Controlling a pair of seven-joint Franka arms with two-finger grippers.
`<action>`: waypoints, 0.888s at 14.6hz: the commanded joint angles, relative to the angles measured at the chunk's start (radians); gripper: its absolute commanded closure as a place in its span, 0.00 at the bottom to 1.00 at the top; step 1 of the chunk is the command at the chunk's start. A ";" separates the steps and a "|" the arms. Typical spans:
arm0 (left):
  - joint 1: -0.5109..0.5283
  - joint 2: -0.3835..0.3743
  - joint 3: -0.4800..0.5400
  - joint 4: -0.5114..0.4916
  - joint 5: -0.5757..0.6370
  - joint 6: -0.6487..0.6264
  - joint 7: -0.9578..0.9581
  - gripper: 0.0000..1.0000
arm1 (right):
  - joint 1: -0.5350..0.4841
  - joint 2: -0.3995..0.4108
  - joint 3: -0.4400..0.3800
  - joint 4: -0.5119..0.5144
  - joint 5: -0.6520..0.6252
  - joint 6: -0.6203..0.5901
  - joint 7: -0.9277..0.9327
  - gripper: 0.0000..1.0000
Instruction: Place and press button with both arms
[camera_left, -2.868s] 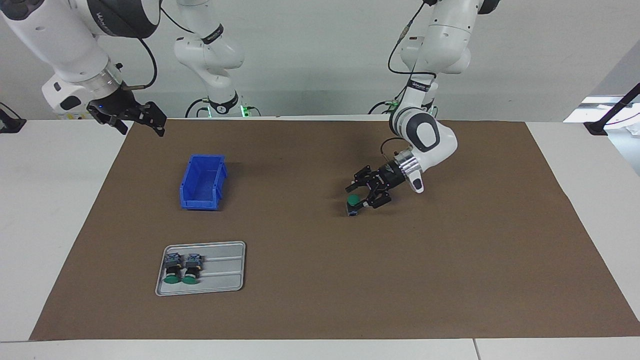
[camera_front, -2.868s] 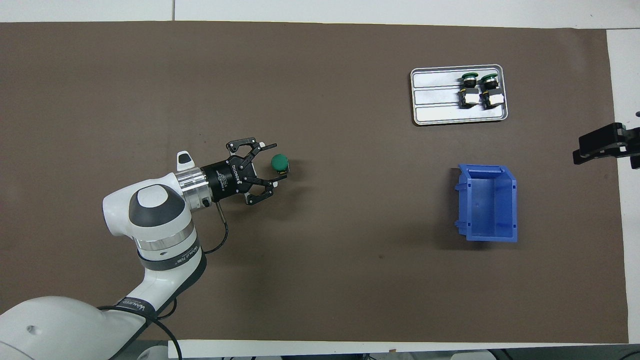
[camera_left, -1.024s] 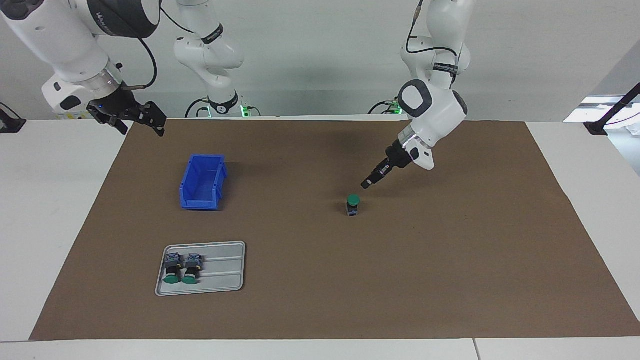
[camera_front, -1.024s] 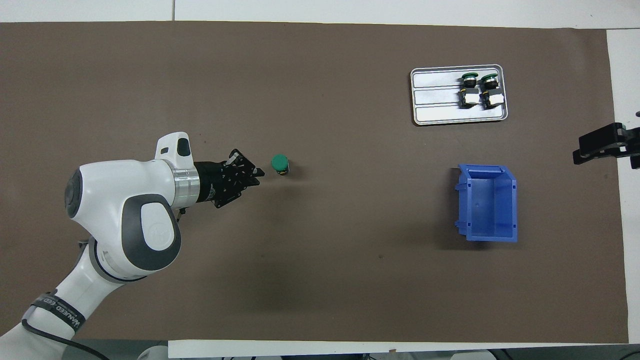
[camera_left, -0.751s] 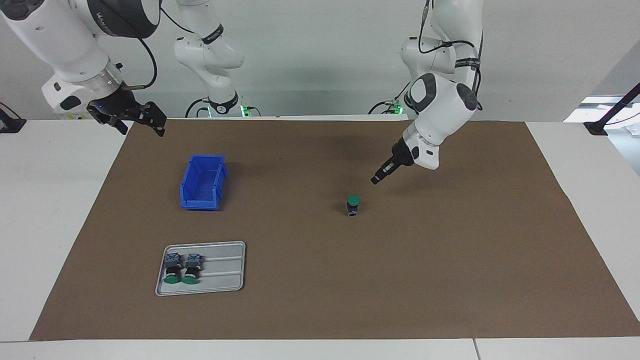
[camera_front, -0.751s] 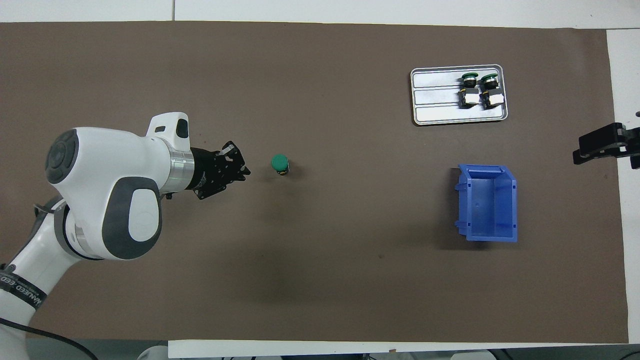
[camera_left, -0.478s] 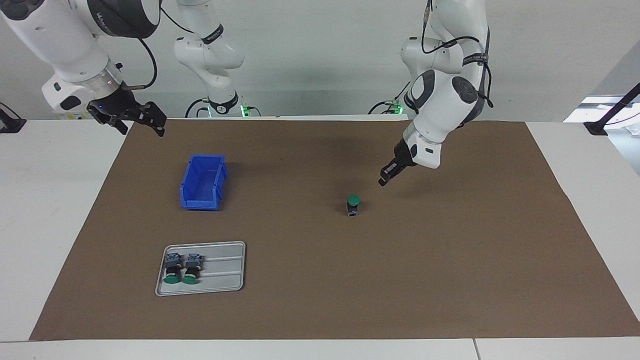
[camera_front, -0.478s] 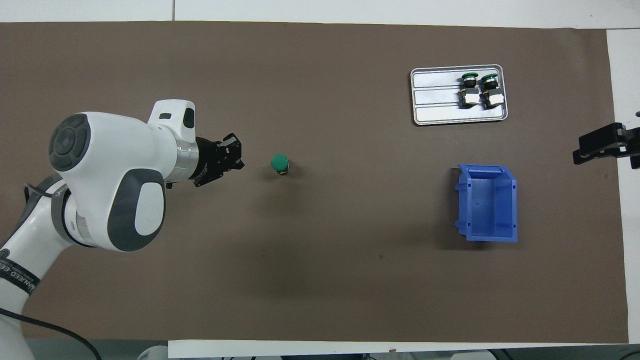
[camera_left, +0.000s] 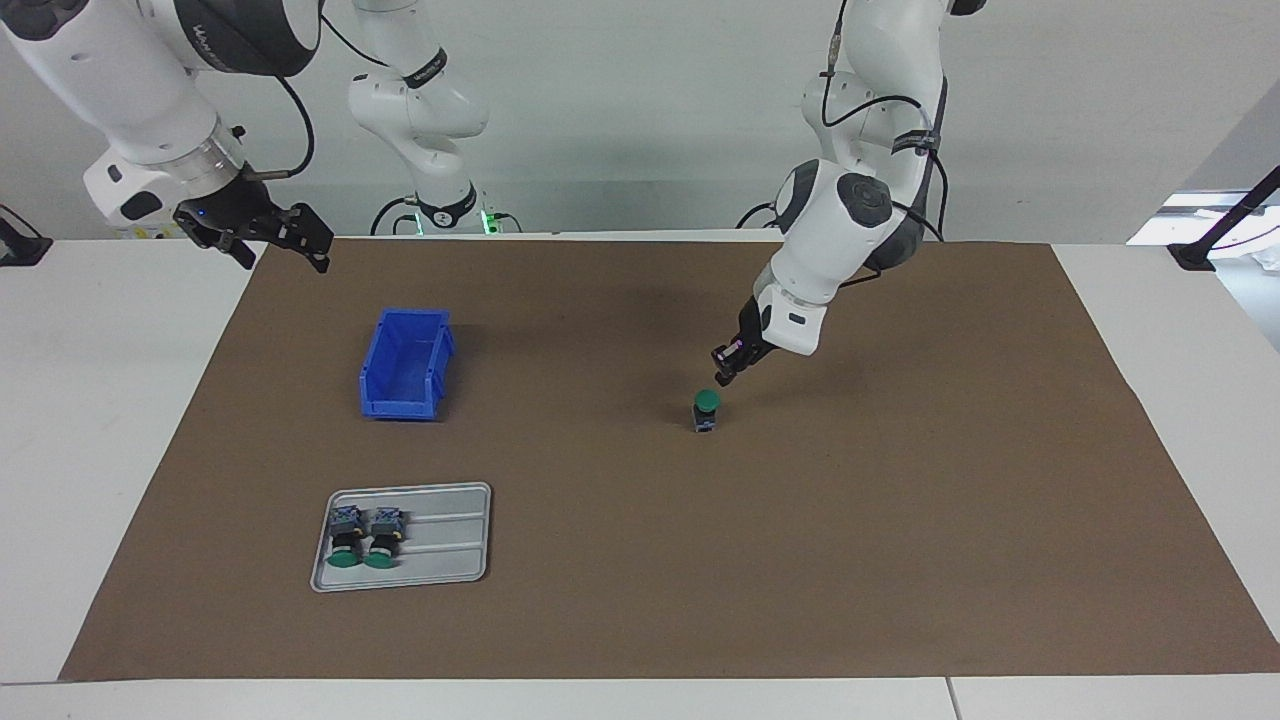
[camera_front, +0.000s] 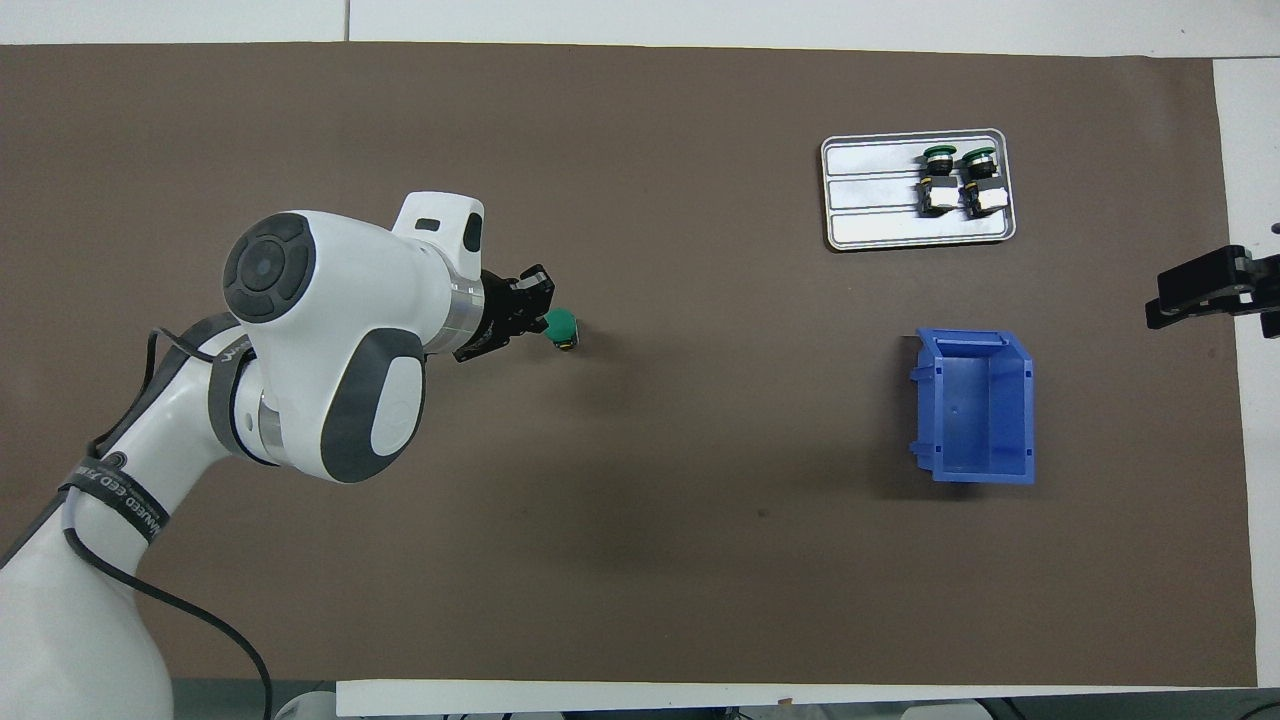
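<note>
Mid-mat: the button (camera_left: 706, 410) stands upright on the brown mat (camera_left: 900, 560), green cap up, alone, well apart from everything else on the surface.
Left pincer: left pincer (camera_left: 726, 367) hangs just above the cap, tilted down toward it, not quite touching as the facing view reads it; looks drawn together to a narrow tip and carrying nothing.
Right pincer: right pincer (camera_left: 272, 237) waits raised over the mat's right edge at the right arm's end, fingers spread, empty.
Elsewhere: blue bin (camera_left: 405, 364) sits nearer the robots than the grey tray (camera_left: 450, 540), where two spare buttons (camera_left: 363, 536) lie on their sides.
Handling: I'd call it light, rigid plastic, tall on a small foot, so a skewed push could topple it. Press straight down on the cap's centre; to hold it, pinch the black barrel or the squarer terminal block, not the rounded cap.
Facing view: shows the gap between tip and cap, and the button's full height.
Overhead view: the tip already overlaps the cap's edge there, so no height reading; it does give the cap's round outline for centring.
</note>
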 joint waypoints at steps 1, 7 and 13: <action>-0.031 0.061 0.006 0.046 0.038 0.030 -0.046 0.99 | -0.001 -0.023 0.000 -0.028 -0.002 0.011 0.005 0.01; -0.035 0.081 0.006 0.034 0.051 0.057 -0.038 0.99 | -0.001 -0.023 0.000 -0.028 -0.002 0.010 0.005 0.01; -0.035 0.096 0.006 0.015 0.058 0.064 -0.003 0.99 | -0.001 -0.023 -0.002 -0.028 -0.002 0.009 0.005 0.01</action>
